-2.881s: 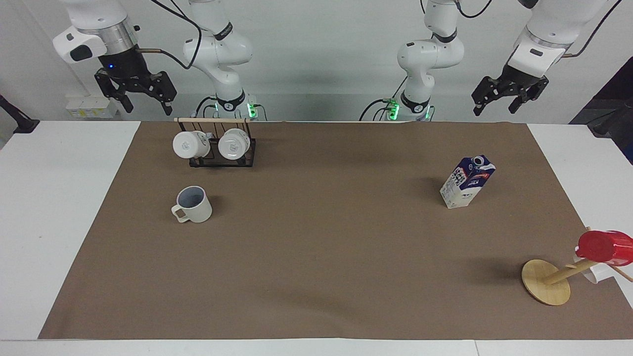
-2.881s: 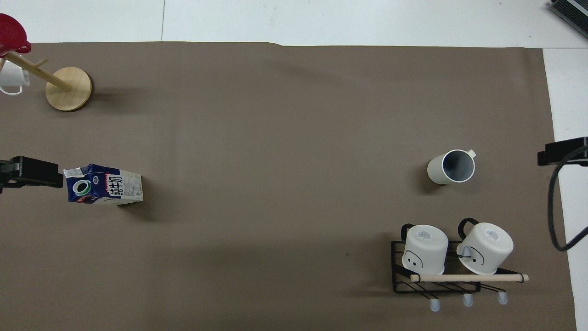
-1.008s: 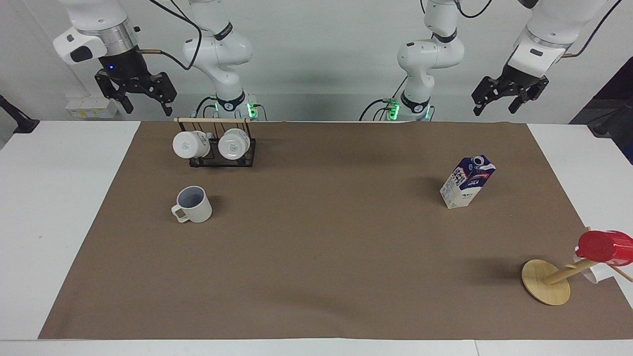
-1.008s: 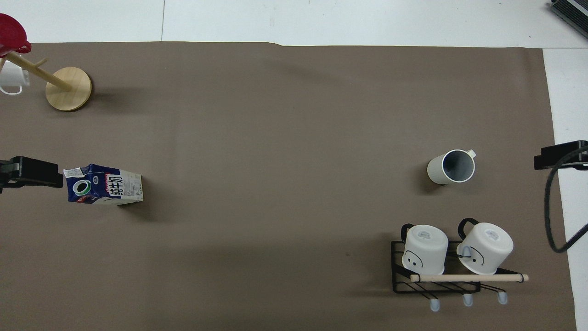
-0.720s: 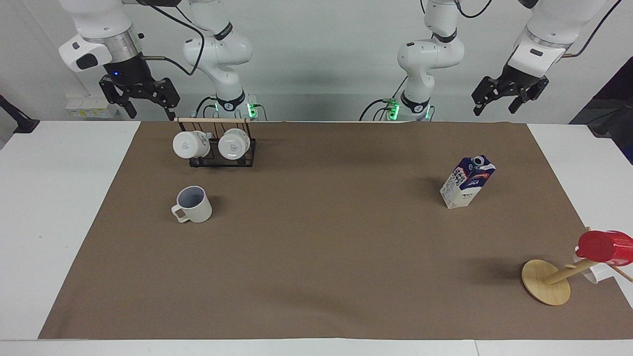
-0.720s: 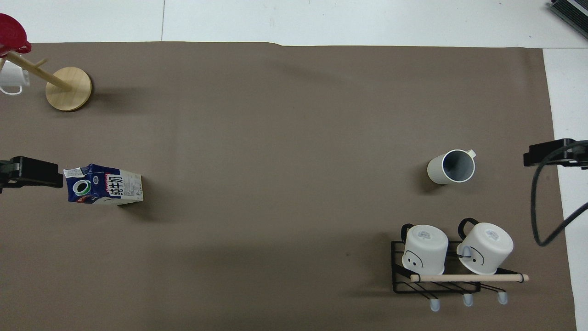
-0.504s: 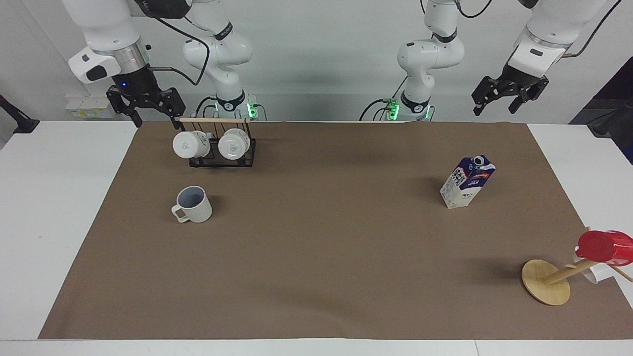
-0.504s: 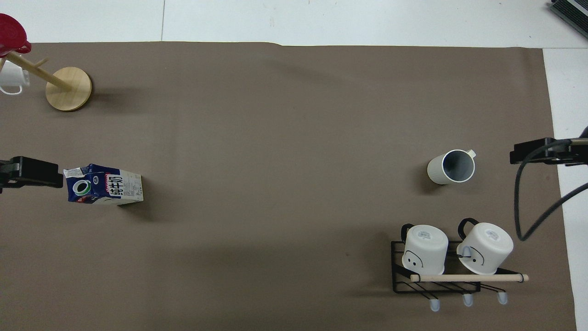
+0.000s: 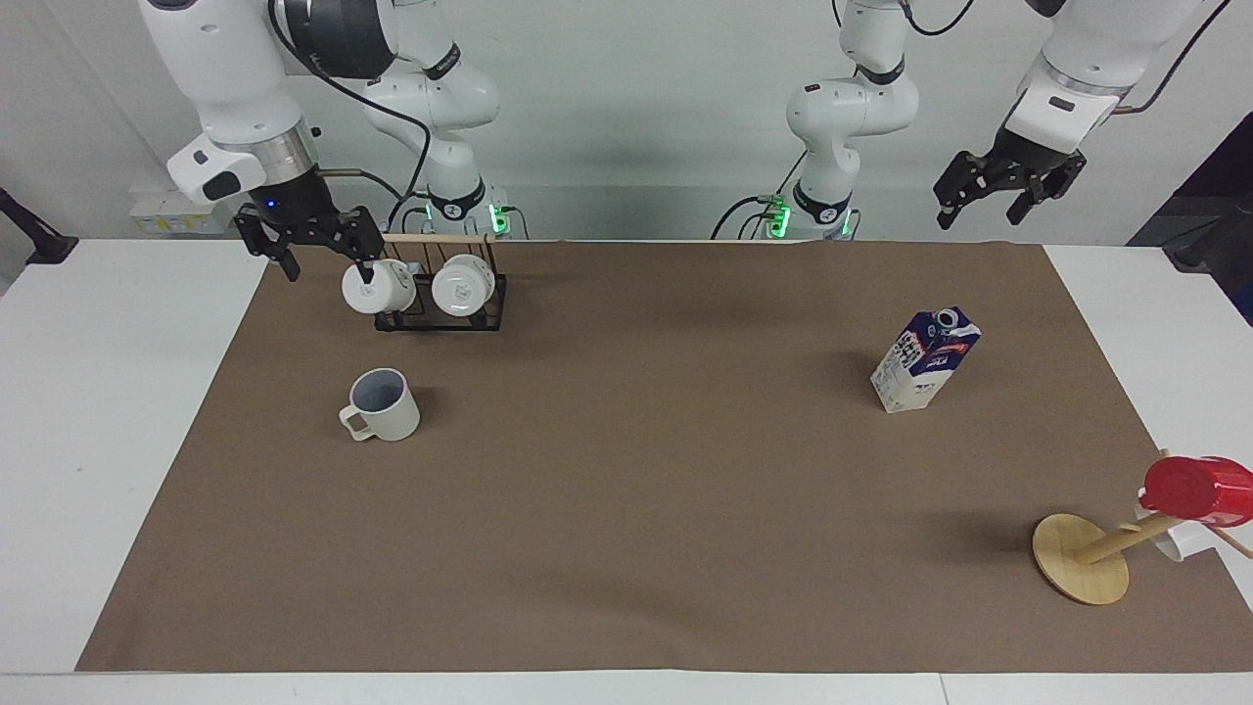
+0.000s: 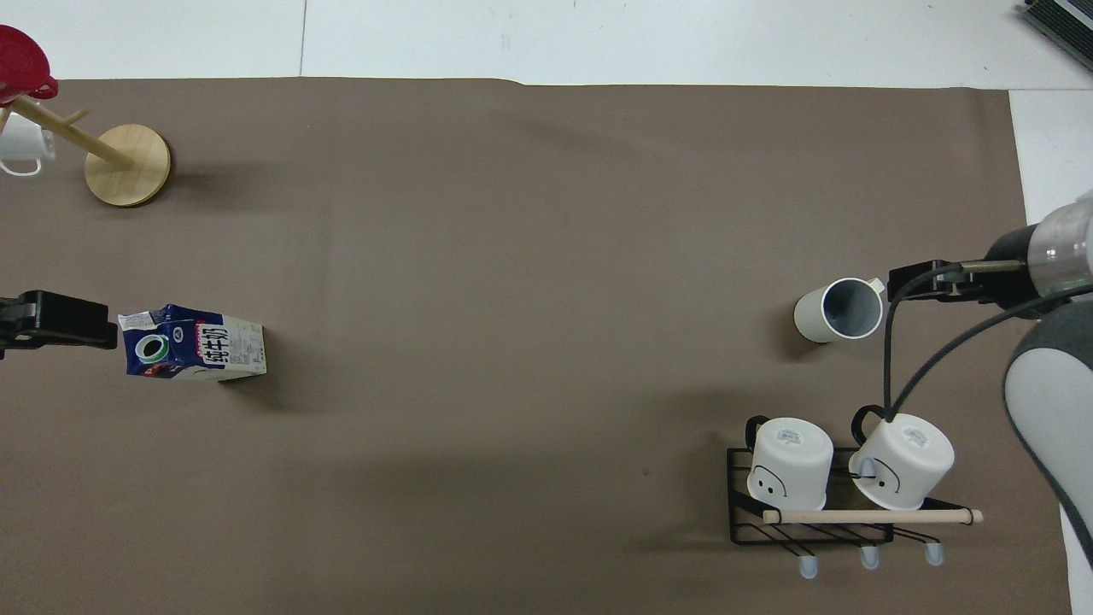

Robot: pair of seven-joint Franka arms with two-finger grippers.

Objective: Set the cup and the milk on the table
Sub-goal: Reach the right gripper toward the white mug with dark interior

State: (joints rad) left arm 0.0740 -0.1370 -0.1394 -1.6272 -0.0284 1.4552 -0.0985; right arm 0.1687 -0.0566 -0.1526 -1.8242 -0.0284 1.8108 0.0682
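The cream-white cup (image 9: pixel 384 406) (image 10: pixel 838 310) stands upright on the brown mat of the table (image 9: pixel 626 509), handle toward the right arm's end. The milk (image 9: pixel 925 360) (image 10: pixel 192 342) stands upright on the mat toward the left arm's end. My right gripper (image 9: pixel 328 270) is open and holds nothing. It hangs in the air over the mat by the mug rack's end, well above the cup. In the overhead view its dark tip (image 10: pixel 918 282) shows just beside the cup's handle. My left gripper (image 9: pixel 982 213) waits raised and open, over the table's edge, apart from the milk.
A black wire rack (image 9: pixel 431 311) (image 10: pixel 743 512) with a wooden rod and two white mugs stands nearer to the robots than the cup. A wooden mug tree (image 9: pixel 1082 560) (image 10: pixel 128 164) with a red cup (image 9: pixel 1194 488) stands farther than the milk.
My right gripper has come down and moved slightly sideways over the mat by the rack. The left arm, the cup and the milk have not moved.
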